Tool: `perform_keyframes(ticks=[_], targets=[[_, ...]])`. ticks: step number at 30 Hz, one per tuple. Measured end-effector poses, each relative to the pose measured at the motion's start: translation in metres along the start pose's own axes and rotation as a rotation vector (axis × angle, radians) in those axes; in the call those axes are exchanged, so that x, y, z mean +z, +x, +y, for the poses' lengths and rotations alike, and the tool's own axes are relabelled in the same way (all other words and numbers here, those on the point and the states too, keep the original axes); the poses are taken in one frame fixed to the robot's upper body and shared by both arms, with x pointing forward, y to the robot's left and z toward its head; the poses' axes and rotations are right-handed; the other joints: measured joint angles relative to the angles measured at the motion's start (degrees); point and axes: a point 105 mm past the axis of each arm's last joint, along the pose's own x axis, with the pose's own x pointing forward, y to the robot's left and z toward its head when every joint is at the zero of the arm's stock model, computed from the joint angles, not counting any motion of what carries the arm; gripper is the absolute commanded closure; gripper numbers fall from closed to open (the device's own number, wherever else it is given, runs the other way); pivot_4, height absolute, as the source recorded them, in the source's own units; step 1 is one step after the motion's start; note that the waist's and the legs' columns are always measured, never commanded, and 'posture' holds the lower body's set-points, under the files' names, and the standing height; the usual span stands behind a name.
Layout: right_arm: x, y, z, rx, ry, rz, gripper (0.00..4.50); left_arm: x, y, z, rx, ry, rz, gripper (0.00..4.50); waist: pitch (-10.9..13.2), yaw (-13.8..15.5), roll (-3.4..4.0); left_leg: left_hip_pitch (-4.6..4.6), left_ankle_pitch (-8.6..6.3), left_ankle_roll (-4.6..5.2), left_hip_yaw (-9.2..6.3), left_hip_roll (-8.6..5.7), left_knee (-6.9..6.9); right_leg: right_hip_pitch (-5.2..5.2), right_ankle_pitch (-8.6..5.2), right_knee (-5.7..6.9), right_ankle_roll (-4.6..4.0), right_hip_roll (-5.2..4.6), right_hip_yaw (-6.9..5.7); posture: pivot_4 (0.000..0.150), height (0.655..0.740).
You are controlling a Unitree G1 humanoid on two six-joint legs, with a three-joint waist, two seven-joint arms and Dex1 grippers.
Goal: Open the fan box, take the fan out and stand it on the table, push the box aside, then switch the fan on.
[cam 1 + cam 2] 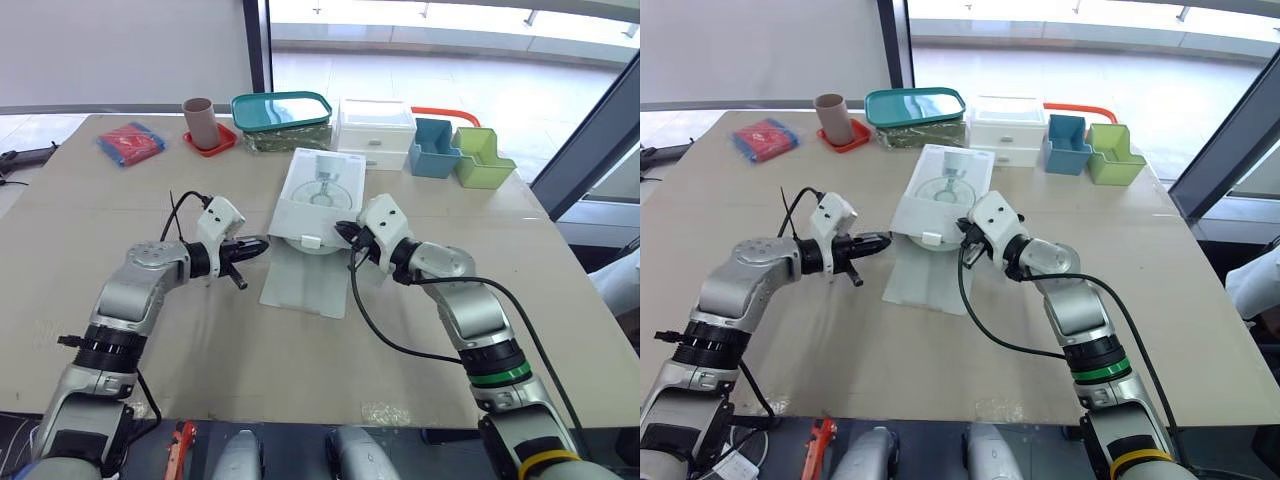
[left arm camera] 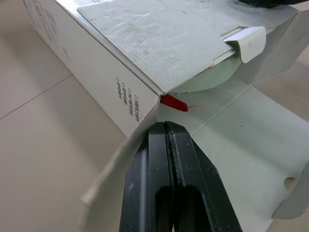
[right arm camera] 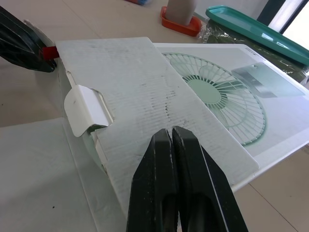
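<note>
The white fan box point(image 1: 322, 180) lies flat mid-table, a fan printed on its top. Its long front flap point(image 1: 305, 282) is folded out onto the table toward me. An inner flap with a curled tab point(image 3: 86, 109) partly covers the opening, and the pale green fan point(image 2: 212, 79) shows inside. My left gripper point(image 1: 260, 243) is shut with its tips at the box's front left corner, near a red tag point(image 2: 174, 102). My right gripper point(image 1: 344, 231) is shut with nothing in it, tips at the front right corner, over the inner flap point(image 3: 145, 92).
Along the table's far edge stand a pink cup on a red coaster point(image 1: 200, 123), a teal tray point(image 1: 282, 109), a white drawer unit point(image 1: 376, 131), a blue bin point(image 1: 432, 149) and a green bin point(image 1: 481, 159). A red and blue packet point(image 1: 131, 142) lies far left.
</note>
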Motion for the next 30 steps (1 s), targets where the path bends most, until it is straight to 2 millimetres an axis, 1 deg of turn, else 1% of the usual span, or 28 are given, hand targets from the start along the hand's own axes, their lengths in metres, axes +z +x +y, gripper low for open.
perform_keyframes(ticks=[4,8,13,18,23,30], targets=[[-0.001,0.000,0.001,0.001,0.001,0.001,4.41,-0.001,0.000,-0.002,0.001,-0.076,-0.030,4.50,0.00,-0.01,0.00,0.00,0.00,0.00,-0.01,0.00,0.00,0.00,0.00,0.00,0.00,0.00,-0.01,0.150,0.7400],[-0.001,-0.001,0.001,0.001,0.002,0.002,4.41,0.000,-0.005,-0.003,-0.015,-0.082,-0.029,4.50,0.00,-0.02,0.00,0.00,0.00,0.00,-0.01,0.01,0.00,0.00,0.00,0.00,0.00,0.00,-0.02,0.150,0.7400],[-0.001,-0.001,0.001,0.002,0.002,0.003,4.41,0.001,-0.016,0.009,0.026,-0.051,-0.012,4.50,0.00,0.00,0.00,0.01,0.00,0.00,-0.01,0.00,0.00,0.00,0.00,0.00,0.00,0.00,-0.03,0.150,0.7400],[-0.001,-0.001,0.001,0.003,0.002,0.003,4.41,-0.002,-0.020,0.017,0.056,-0.051,0.005,4.50,0.00,0.00,0.00,0.00,0.00,0.00,-0.01,0.01,-0.01,0.00,0.00,0.00,0.00,0.00,-0.03,0.150,0.7400],[-0.001,0.000,0.002,0.004,0.000,0.002,4.41,0.001,-0.020,0.026,0.107,-0.027,-0.008,4.50,0.00,0.00,0.00,0.01,0.00,0.00,-0.01,0.01,-0.01,0.00,0.00,0.00,-0.01,0.00,-0.03,0.150,0.7400],[-0.001,0.000,0.002,0.005,-0.001,-0.001,4.41,0.002,-0.009,0.025,0.126,-0.037,-0.038,4.50,0.00,0.04,0.00,0.01,0.00,0.00,-0.01,0.00,-0.01,0.00,0.01,0.00,-0.01,-0.01,-0.04,0.150,0.7400]])
